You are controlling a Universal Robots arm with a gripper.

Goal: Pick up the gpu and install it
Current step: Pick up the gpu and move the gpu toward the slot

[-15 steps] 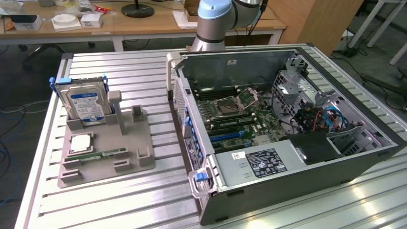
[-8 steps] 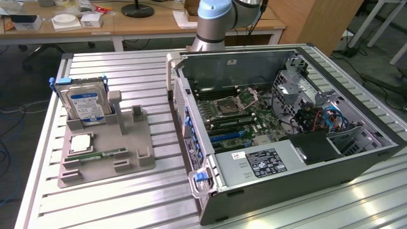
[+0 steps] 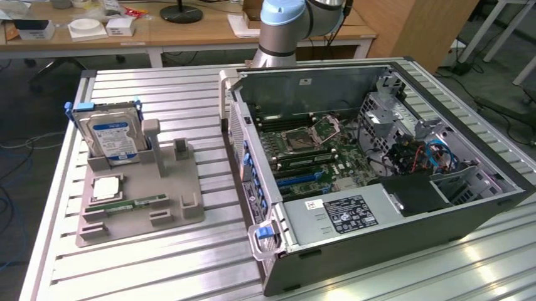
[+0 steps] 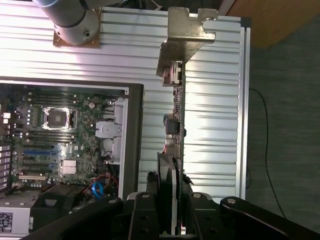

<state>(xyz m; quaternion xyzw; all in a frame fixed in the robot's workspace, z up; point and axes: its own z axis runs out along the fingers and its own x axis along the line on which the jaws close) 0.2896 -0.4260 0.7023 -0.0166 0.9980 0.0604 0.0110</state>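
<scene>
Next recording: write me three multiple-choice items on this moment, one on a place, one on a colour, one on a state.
1. The silver hard drive stands: A) inside the open black computer case; B) upright in the grey holder tray; C) on the wooden desk.
2. Its label is: A) red; B) yellow; C) blue.
3. The pincer is: A) shut on the thin gpu card with a metal end bracket; B) open above the motherboard; C) shut on the RAM stick.
Key: 1 B, the drive sits in a slot of the tray; 2 C, blue covers its face; 3 A, black fingers clamp the edge-on card.
</scene>
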